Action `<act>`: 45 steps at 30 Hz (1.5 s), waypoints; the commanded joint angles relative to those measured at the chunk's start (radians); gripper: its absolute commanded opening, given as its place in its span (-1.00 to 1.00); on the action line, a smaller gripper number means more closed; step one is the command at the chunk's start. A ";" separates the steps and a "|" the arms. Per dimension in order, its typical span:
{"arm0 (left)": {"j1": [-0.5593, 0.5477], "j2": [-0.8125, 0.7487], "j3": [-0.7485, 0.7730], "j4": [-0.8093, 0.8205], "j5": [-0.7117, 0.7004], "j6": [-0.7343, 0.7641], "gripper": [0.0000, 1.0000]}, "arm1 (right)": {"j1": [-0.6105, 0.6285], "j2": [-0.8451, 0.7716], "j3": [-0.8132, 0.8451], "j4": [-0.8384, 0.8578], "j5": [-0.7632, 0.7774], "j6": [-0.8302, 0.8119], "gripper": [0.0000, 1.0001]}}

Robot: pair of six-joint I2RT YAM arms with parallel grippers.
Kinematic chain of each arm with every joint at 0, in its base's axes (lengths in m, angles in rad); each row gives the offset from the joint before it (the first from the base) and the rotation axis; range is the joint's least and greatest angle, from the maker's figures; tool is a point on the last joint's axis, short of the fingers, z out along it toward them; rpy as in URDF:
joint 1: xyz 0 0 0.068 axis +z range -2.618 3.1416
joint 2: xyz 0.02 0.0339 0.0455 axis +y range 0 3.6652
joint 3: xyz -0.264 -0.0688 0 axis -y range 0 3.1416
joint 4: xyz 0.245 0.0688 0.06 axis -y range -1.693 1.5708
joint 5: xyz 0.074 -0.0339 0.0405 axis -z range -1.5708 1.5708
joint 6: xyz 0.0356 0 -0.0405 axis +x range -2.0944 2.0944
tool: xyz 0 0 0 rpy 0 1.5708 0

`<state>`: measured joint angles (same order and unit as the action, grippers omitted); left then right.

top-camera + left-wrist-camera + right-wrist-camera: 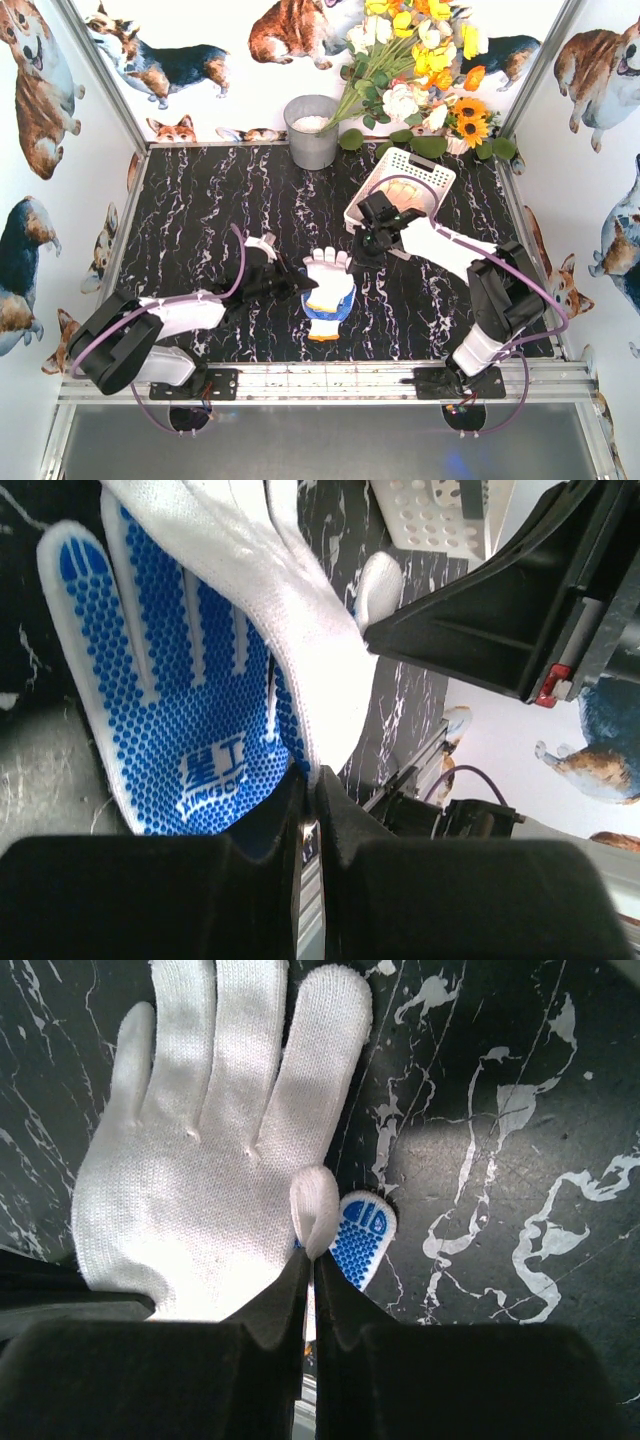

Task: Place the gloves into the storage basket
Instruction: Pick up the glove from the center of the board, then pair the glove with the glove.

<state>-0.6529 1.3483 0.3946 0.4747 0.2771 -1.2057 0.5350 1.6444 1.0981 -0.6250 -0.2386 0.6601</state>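
Two gloves lie stacked mid-table, a white glove (327,268) on top of a blue-dotted glove (328,312) with an orange cuff. My left gripper (303,285) is at their left edge. In the left wrist view it (310,780) is shut on the side edge of the white glove (160,700). My right gripper (362,252) is at their upper right. It (312,1260) is shut on the thumb of the white glove (200,1170), beside a blue-dotted thumb (360,1240). The white storage basket (425,170) stands tilted behind the right arm, and its lattice wall (430,515) shows in the left wrist view.
A grey metal bucket (312,130) stands at the back centre. A bunch of flowers (420,60) leans over the back right corner behind the basket. Corgi-print walls close the table on three sides.
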 commanded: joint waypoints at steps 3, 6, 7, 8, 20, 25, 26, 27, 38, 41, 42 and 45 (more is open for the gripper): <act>-0.058 -0.046 -0.043 -0.026 -0.056 -0.051 -1.00 | 0.012 -0.086 -0.015 0.043 -0.012 0.008 -1.00; -0.086 -0.052 -0.050 -0.037 -0.076 -0.061 -1.00 | 0.023 -0.089 -0.019 0.039 -0.017 0.008 -1.00; -0.094 -0.052 -0.052 -0.037 -0.080 -0.065 -1.00 | 0.029 -0.089 -0.021 0.038 -0.017 0.007 -1.00; -0.100 -0.053 -0.056 -0.038 -0.088 -0.070 -1.00 | 0.034 -0.091 -0.023 0.037 -0.016 0.008 -1.00; -0.165 -0.124 -0.124 -0.065 -0.172 -0.120 -1.00 | 0.086 -0.100 -0.064 0.039 -0.002 0.032 -1.00; -0.179 -0.152 -0.132 -0.094 -0.187 -0.128 -1.00 | 0.101 -0.104 -0.065 0.039 0.006 0.039 -1.00; -0.181 -0.155 -0.134 -0.096 -0.189 -0.130 -1.00 | 0.103 -0.106 -0.065 0.039 0.009 0.040 -1.00; -0.182 -0.159 -0.137 -0.097 -0.191 -0.134 -1.00 | 0.104 -0.107 -0.067 0.038 0.011 0.039 -1.00; -0.210 -0.157 -0.172 -0.082 -0.212 -0.165 -1.00 | 0.121 -0.102 -0.101 0.059 0.019 0.050 -1.00; -0.212 -0.148 -0.176 -0.082 -0.216 -0.165 -1.00 | 0.126 -0.097 -0.109 0.058 0.028 0.050 -1.00; -0.212 -0.145 -0.177 -0.081 -0.214 -0.166 -1.00 | 0.127 -0.097 -0.110 0.055 0.033 0.051 -1.00; -0.214 -0.137 -0.176 -0.076 -0.213 -0.166 -1.00 | 0.132 -0.097 -0.118 0.053 0.049 0.056 -1.00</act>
<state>-0.8574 1.2015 0.2260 0.3851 0.0750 -1.3701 0.6598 1.5753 0.9840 -0.6033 -0.2291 0.7097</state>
